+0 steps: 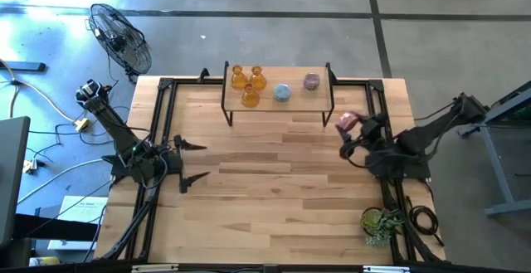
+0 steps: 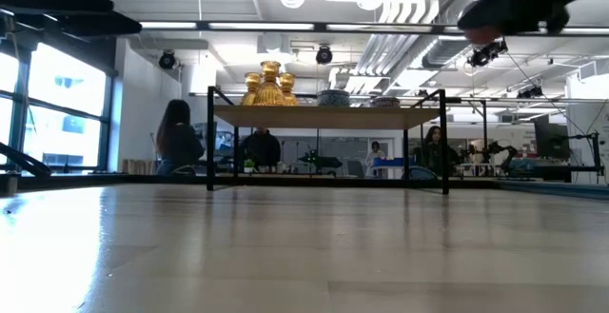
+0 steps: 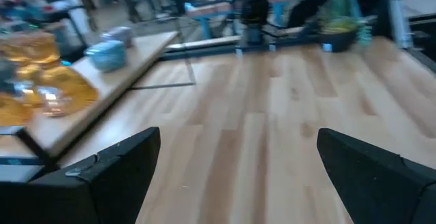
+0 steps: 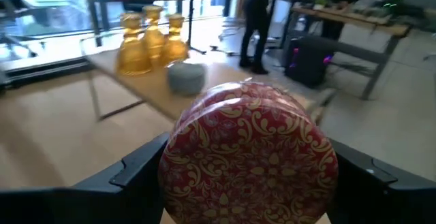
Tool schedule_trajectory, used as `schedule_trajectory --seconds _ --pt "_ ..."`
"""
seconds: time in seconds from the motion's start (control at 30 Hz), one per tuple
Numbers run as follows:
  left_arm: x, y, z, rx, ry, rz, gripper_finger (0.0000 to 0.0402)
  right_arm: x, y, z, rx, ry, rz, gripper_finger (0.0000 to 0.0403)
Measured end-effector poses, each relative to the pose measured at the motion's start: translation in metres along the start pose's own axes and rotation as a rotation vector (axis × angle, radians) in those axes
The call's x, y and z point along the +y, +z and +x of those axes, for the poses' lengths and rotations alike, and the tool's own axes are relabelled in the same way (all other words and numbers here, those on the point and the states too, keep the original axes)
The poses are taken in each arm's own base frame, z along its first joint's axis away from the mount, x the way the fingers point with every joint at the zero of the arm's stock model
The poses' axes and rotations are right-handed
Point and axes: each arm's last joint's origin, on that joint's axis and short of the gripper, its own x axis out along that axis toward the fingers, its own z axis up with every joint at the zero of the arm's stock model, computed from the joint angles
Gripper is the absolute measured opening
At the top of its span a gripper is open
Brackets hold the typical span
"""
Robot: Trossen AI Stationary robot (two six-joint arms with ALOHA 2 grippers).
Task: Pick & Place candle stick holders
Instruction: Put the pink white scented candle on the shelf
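A: While the left pincer (image 1: 192, 162) waits released over the tabletop's (image 1: 274, 215) left side, what has the right one got?

B: The right pincer (image 1: 352, 136) is grasping 1 pink holder (image 1: 346, 122) in the air, just beside the shelf's (image 1: 294, 99) right end.

A: And the shelf?

B: 3 amber holders (image 1: 248, 82), 1 pale blue holder (image 1: 282, 92) and 1 more pink one (image 1: 311, 80) stand on it.

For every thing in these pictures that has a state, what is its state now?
Right gripper: shut on the pink patterned holder, raised beside the shelf.
Left gripper: open, empty, over the table.
Three amber holders: upright on the small shelf.
Blue holder: on the shelf.
Second pink holder: on the shelf.
Potted plant: upright at the table corner.
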Motion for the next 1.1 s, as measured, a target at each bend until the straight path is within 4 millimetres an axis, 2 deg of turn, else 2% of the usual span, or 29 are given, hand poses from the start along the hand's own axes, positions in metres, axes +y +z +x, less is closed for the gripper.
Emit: schedule_trajectory --seconds 0.1,0.2,0.37,0.57,0.73,0.9,1.1 --pt "0.002 0.002 -0.001 -0.014 0.038 0.001 0.0388 0.014 -0.012 0.012 -0.002 0.069 0.003 0.0288" --pt "0.005 0.004 -0.002 -0.026 0.035 -0.022 0.0388 0.022 -0.015 0.029 -0.071 0.189 0.048 0.0288" --pt "0.010 0.008 -0.007 -0.048 -0.034 -0.055 0.0388 0.016 -0.023 0.057 -0.179 0.286 0.115 0.0288" --pt "0.013 0.011 -0.010 -0.065 -0.098 -0.038 0.0388 0.011 -0.032 0.092 -0.157 0.325 0.171 0.0288" --pt "0.014 0.010 -0.011 -0.061 -0.094 -0.009 0.0388 0.018 -0.029 0.121 -0.089 0.347 0.160 0.0288" --pt "0.015 0.003 -0.010 -0.014 -0.096 0.022 0.0388 0.033 -0.007 0.142 0.043 0.339 0.103 0.0288" --pt "0.015 -0.003 -0.010 0.026 -0.096 0.030 0.0388 0.043 0.045 0.154 0.251 0.272 0.013 0.0288"
